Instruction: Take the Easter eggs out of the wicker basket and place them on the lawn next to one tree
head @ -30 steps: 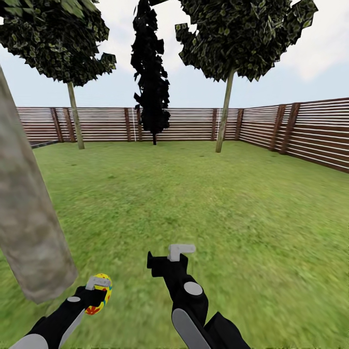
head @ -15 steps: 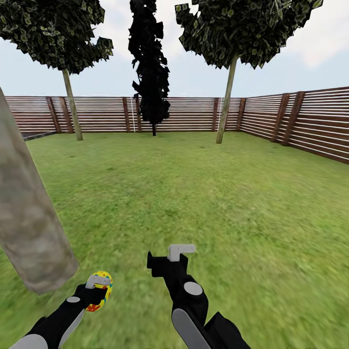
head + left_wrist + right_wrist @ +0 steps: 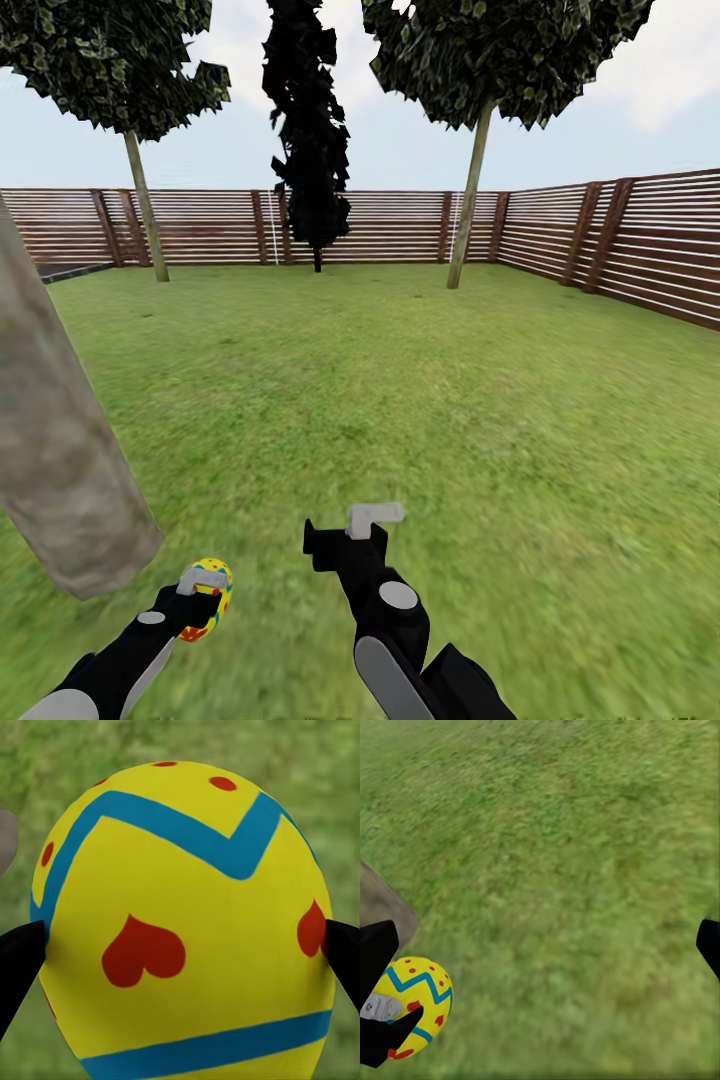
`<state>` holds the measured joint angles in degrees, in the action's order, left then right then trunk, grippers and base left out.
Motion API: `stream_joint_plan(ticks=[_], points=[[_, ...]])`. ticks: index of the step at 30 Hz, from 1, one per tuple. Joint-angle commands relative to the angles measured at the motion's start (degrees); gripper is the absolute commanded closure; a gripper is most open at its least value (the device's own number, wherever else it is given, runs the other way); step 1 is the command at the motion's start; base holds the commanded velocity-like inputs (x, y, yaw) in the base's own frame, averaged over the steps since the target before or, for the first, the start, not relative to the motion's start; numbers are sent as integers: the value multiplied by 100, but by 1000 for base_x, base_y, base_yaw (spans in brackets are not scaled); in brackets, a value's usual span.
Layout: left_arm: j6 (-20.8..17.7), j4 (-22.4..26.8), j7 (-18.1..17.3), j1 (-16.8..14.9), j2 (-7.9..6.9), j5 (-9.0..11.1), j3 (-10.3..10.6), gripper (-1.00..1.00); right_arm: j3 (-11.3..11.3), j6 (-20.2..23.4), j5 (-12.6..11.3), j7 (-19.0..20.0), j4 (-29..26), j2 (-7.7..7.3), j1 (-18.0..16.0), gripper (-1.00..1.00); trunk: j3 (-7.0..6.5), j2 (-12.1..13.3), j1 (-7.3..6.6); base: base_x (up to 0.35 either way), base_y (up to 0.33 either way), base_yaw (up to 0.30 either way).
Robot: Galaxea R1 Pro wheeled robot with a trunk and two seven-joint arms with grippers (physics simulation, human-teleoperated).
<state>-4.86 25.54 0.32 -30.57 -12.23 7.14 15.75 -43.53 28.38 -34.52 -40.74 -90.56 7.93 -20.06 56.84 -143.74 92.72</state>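
Head view, Easter egg [image 3: 206,599] upright in left tool [image 3: 197,596]

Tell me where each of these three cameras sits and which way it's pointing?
Head view: on the robot's head, looking forward and down across the lawn to the fence, thick tree trunk at left; both arms show, left gripper holding an Easter egg, right gripper.
Left wrist view: by the left gripper, facing the egg close up between dark fingertips.
Right wrist view: by the right gripper, facing grass; fingertips at the edges.
Shared: all three show the egg.
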Motion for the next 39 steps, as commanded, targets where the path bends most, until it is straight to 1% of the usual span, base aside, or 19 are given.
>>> stream_joint_plan(ticks=[1, 3, 6, 11, 21, 32, 39], points=[[-33, 12, 3, -2, -7, 59, 34, 100, -7, 20, -37, -48, -6, 0, -6, -100, 29, -4, 1, 0, 0, 0], [-33, 14, 3, -2, -7, 59, 34, 100, -7, 20, -37, -48, -7, -1, -6, -100, 73, -7, 6, 0, 0, 0], [-33, 15, -4, -2, -7, 59, 34, 100, -7, 21, -38, -48, -7, 0, -6, -100, 73, -7, 6, 0, 0, 0], [-26, 21, -13, -2, -7, 59, 34, 100, -7, 21, -42, -48, -6, 1, -6, -100, 184, -14, 19, 0, 0, 0], [-15, 30, -9, -2, -7, 62, 32, 100, -7, 21, -46, -48, -6, 7, -6, -100, 184, -14, 19, 6, 0, 0], [-15, 30, 12, -2, -7, 60, 33, 100, -7, 21, -43, -48, -6, 7, -6, -100, 184, -14, 19, 221, 37, 0], [-23, 25, 11, -2, -23, 60, 32, 100, -7, 21, -37, -48, -6, 6, -6, -100, 184, -14, 19, 130, 52, 0]])
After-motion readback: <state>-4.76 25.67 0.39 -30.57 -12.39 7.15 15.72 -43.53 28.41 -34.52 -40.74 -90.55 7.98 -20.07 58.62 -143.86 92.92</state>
